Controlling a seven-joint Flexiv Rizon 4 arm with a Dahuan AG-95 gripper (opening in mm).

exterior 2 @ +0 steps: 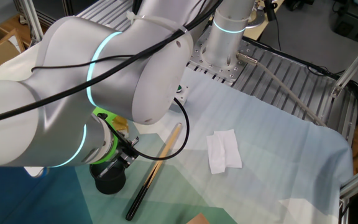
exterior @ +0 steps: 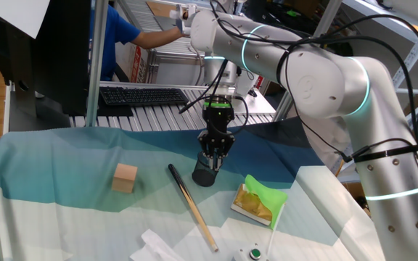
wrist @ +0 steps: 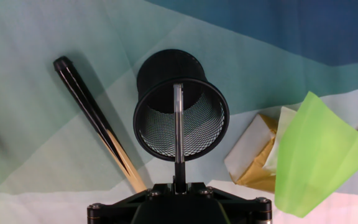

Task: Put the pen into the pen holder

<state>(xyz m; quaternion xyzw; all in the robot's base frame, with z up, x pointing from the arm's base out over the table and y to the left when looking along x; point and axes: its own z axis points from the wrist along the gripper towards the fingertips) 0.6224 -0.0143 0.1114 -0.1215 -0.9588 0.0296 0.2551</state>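
My gripper (exterior: pixel 214 156) hangs straight over the pen holder (exterior: pixel 205 175), a small black mesh cup standing upright on the cloth. It is shut on the pen (wrist: pixel 178 124), a slim dark pen with a silvery side that points down from the jaws into the cup's open mouth. In the hand view the pen holder (wrist: pixel 156 71) lies right under the gripper (wrist: pixel 178 183), and the pen's tip sits inside its rim. In the other fixed view the fingers show below the arm, just above the pen holder (exterior 2: pixel 109 180).
A long tan stick with a black end (exterior: pixel 192 206) lies just left of the cup. A wooden cube (exterior: pixel 125 177) sits further left. A green sheet over a yellow pack (exterior: pixel 261 197) lies to the right, and white tissue (exterior 2: pixel 224 149) lies nearby. A keyboard (exterior: pixel 144 96) is behind.
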